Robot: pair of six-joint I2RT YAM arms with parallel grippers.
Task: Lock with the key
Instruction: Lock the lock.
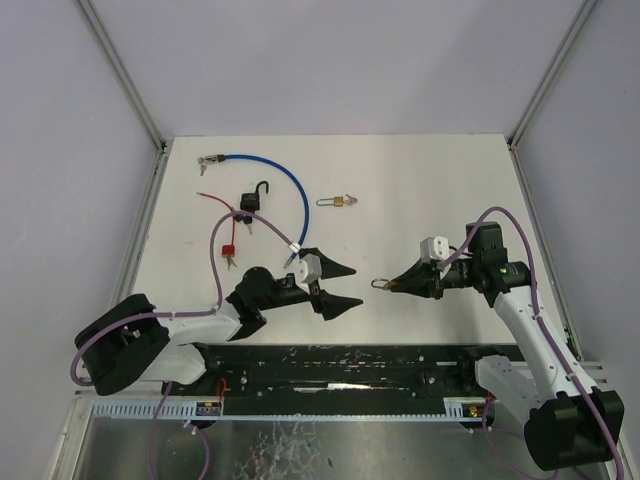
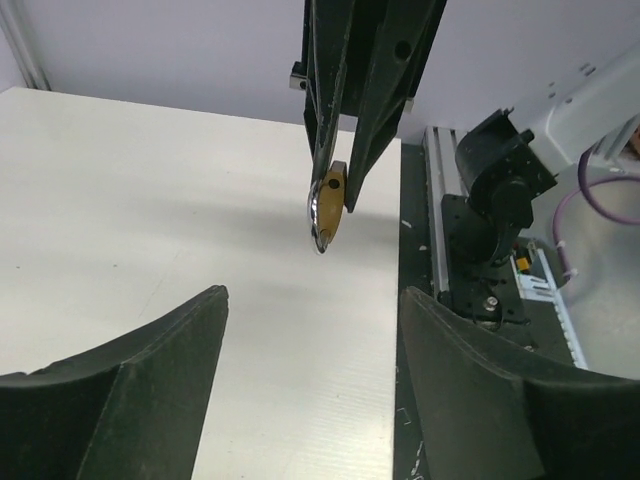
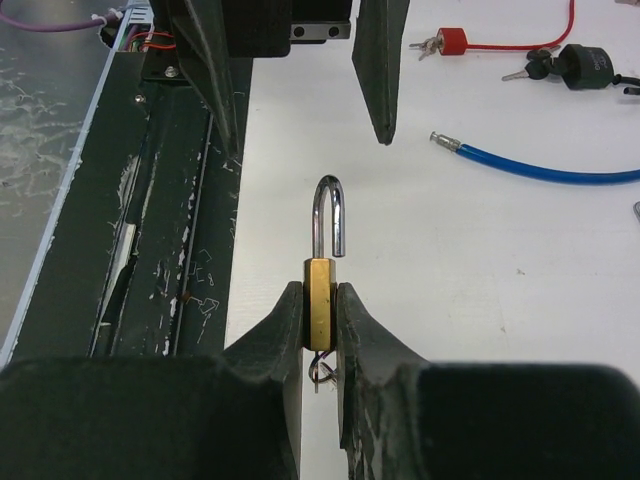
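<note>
Right gripper (image 3: 319, 300) clamped on flat brass sides of small padlock (image 3: 320, 275). Padlock held clear of table (image 1: 430, 190), between the two arms. Shackle (image 3: 331, 212) points toward left arm, one leg out of body: not locked. Left gripper (image 1: 347, 287) spread wide, empty, facing padlock, near it. Judgement: padlock light, rigid, smooth metal, liable to twist or slip under side push. Best hold: flat faces of body; press on shackle crown. Wire loop (image 3: 322, 372) under body; key not confirmed.

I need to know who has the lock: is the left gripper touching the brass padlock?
Apart. The left wrist view shows the brass padlock well clear of the open left gripper, a plain gap between; only the right gripper pinches it.
</note>
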